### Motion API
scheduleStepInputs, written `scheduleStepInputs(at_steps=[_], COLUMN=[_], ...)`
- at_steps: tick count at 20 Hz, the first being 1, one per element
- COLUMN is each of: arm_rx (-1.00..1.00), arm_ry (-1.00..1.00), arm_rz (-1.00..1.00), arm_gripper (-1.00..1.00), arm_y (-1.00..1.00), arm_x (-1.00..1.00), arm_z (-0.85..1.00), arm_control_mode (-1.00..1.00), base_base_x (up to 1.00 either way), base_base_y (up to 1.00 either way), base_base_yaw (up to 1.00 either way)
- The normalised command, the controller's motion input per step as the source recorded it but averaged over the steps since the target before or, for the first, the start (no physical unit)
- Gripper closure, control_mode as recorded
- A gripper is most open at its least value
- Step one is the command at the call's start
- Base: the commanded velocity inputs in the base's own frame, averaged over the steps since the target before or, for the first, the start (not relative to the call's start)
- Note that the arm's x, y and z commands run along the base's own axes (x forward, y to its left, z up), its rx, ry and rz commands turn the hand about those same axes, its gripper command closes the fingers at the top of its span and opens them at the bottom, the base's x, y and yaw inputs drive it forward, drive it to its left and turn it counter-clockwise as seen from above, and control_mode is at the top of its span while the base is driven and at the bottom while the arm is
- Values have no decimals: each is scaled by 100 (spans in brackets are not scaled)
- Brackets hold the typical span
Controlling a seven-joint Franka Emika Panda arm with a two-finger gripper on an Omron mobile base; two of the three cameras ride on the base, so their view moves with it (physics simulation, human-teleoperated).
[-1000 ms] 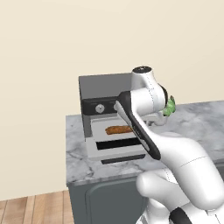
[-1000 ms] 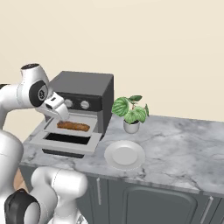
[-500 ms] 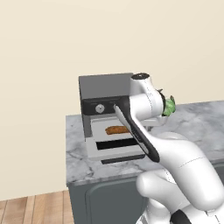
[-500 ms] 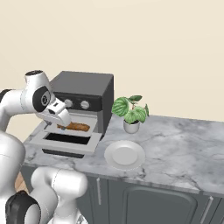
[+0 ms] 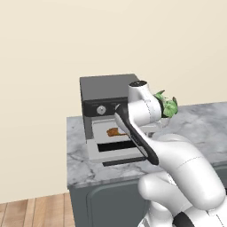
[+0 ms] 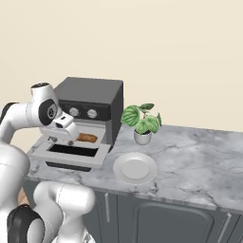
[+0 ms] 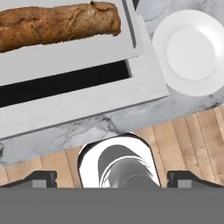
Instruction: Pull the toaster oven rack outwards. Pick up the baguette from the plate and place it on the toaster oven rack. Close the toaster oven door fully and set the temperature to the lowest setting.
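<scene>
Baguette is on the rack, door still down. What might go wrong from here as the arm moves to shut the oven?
1. The toaster oven rack is pulled out over the lowered toaster oven door; swinging the door up could jam against it.
2. The baguette reaches close to the rack's edge, so a jolt might roll it off.
3. The open tool hangs well above and in front of the door and the bread, and may clip either.
</scene>
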Motion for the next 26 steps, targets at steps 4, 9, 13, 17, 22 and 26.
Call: scheduleStepInputs(at_steps=[4, 9, 13, 17, 22, 26], arm_rx=[-3, -3, -3, -1, -3, -4], arm_ry=[1, 0, 0, 0, 0, 0], arm_rz=[6, 6, 7, 6, 6, 5], arm_gripper=[-100, -100, -100, -100, -100, -100], arm_y=[0, 0, 2, 0, 6, 10], arm_x=[1, 2, 10, 16, 24, 27], arm_z=[-23, -20, -19, -18, -21, -22], arm_control_mode=[-100, -100, -100, -100, -100, -100], base_base_x=[0, 0, 0, 0, 0, 0], base_base_y=[0, 0, 0, 0, 0, 0], base_base_yaw=[0, 0, 0, 0, 0, 0])
